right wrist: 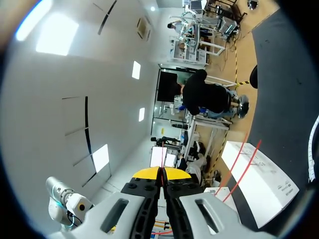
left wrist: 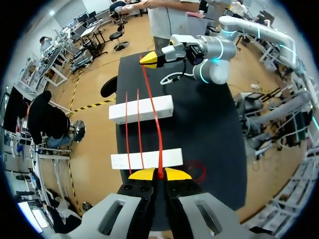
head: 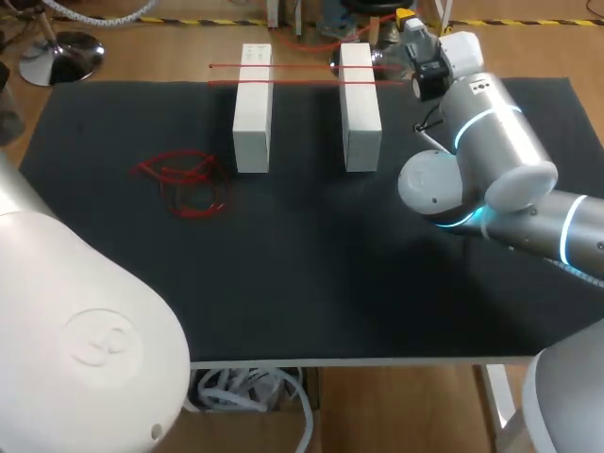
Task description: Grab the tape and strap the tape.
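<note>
The black tabletop (head: pixel 311 283) carries a left white block (head: pixel 252 109) and a right white block (head: pixel 360 107), parallel and apart near its far edge, with a loose tangle of red tape (head: pixel 186 184) lying nearer, left of both.

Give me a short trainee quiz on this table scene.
1. How many white blocks stand on the table?
2. True or false: the loose red tape pile lies between the blocks.
3. What does the left gripper hold between its fingers? A) a block B) a red tape strand C) nothing
Key: 1) two; 2) false, it lies to one side of both; 3) B.
</note>
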Robot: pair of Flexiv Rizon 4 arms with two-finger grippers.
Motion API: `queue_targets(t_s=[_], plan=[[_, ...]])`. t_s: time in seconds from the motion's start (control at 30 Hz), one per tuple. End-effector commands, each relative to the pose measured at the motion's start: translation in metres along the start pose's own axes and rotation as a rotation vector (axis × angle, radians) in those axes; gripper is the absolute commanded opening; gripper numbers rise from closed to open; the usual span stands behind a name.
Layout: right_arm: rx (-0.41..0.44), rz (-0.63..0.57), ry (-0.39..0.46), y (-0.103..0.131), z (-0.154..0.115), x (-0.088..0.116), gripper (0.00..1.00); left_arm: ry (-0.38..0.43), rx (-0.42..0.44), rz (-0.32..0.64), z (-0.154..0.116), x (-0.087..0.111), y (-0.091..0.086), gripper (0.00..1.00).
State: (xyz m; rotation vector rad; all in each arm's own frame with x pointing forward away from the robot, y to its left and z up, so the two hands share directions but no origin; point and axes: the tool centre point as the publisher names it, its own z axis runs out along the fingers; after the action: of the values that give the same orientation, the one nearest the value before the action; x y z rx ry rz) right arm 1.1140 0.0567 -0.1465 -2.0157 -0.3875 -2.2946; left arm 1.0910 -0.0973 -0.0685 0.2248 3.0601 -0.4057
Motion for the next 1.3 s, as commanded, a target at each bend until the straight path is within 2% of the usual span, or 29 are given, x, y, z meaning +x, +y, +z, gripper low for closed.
queue_targets(t_s=[0.03, 0.87, 0.9, 0.97, 1.0, 1.03, 1.13, 1.23, 1.3], plan=[[0.002, -0.001, 0.002, 0.0, 0.001, -0.001, 0.0, 0.005, -0.007, -0.001, 0.0, 0.0, -0.001, 0.0], [0.002, -0.001, 0.002, 0.0, 0.001, -0.001, 0.0, -0.005, -0.018, 0.0, 0.0, 0.0, -0.001, 0.0], [0.006, -0.042, 0.026, -0.001, 0.001, 0.002, 0.0, -0.005, -0.018, 0.0, 0.0, 0.0, -0.001, 0.0], [0.05, -0.183, 0.017, -0.004, 0.002, 0.008, 0.0, -0.005, -0.018, 0.0, 0.0, 0.0, -0.001, 0.0], [0.032, -0.202, 0.011, -0.004, 0.003, 0.012, 0.0, -0.005, -0.018, 0.0, 0.0, 0.0, -0.001, 0.0], [0.037, -0.285, 0.015, -0.005, 0.005, 0.015, 0.0, -0.005, -0.018, 0.0, 0.0, 0.0, -0.001, 0.0], [0.039, -0.351, 0.006, -0.008, 0.009, 0.026, 0.0, -0.005, -0.018, 0.0, 0.0, 0.0, -0.001, 0.0], [0.04, -0.368, -0.01, -0.008, 0.012, 0.036, 0.0, -0.005, -0.018, 0.0, 0.0, 0.0, -0.001, 0.0], [0.051, -0.439, -0.052, -0.01, 0.015, 0.042, 0.0, -0.005, -0.018, 0.0, 0.0, 0.0, -0.001, 0.0]])
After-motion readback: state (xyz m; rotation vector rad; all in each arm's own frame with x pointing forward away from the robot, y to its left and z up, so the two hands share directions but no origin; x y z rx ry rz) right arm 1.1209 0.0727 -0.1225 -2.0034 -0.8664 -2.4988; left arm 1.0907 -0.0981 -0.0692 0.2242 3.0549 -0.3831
